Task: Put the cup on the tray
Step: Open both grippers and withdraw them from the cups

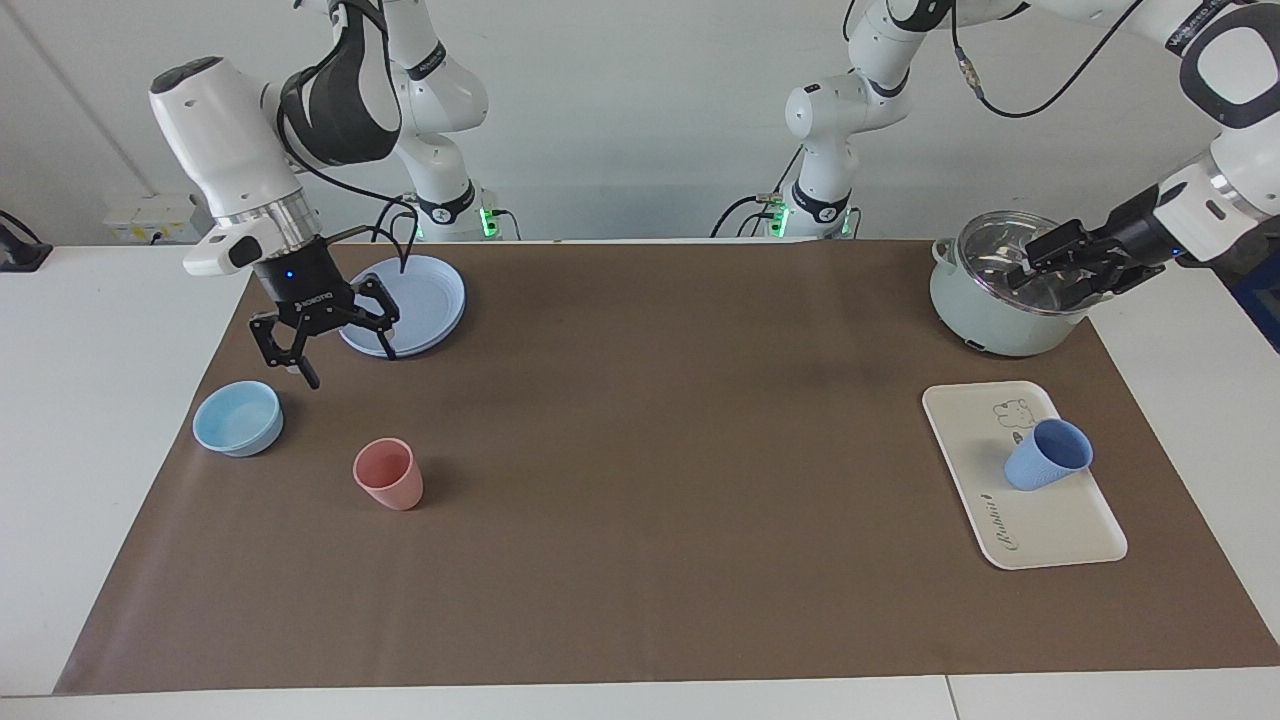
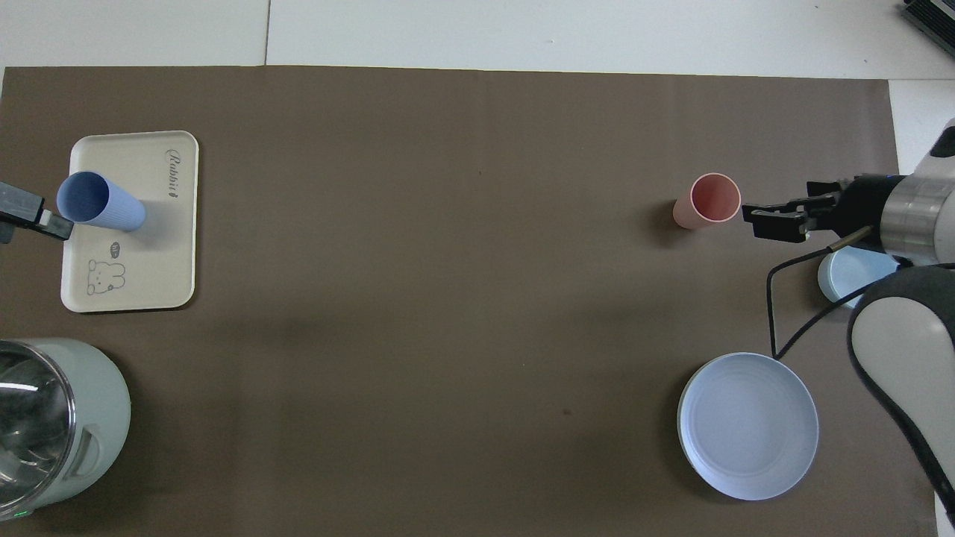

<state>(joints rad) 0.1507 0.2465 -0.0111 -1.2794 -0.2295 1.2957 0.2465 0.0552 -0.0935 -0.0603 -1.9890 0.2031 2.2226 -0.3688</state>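
Observation:
The periwinkle-blue cup [image 1: 1046, 455] [image 2: 101, 201] stands upright on the cream tray [image 1: 1060, 530] [image 2: 149, 276], with nothing touching it. The tray lies toward the left arm's end of the table, and the cup is on the half with the bear drawing. My left gripper [image 1: 1048, 272] is raised near the tray's outer edge, well clear of the cup, open and holding nothing. My right gripper [image 1: 348, 365] [image 2: 776, 216] hangs open and empty at the right arm's end, over the mat near the pink tumbler.
A pink tumbler [image 1: 388, 474] [image 2: 709, 200] stands on the brown mat beside the bowl [image 2: 850, 272], farther from the robots than the plate [image 2: 747, 425]. The pale green pot [image 2: 52, 418] with a glass lid sits nearer to the robots than the tray.

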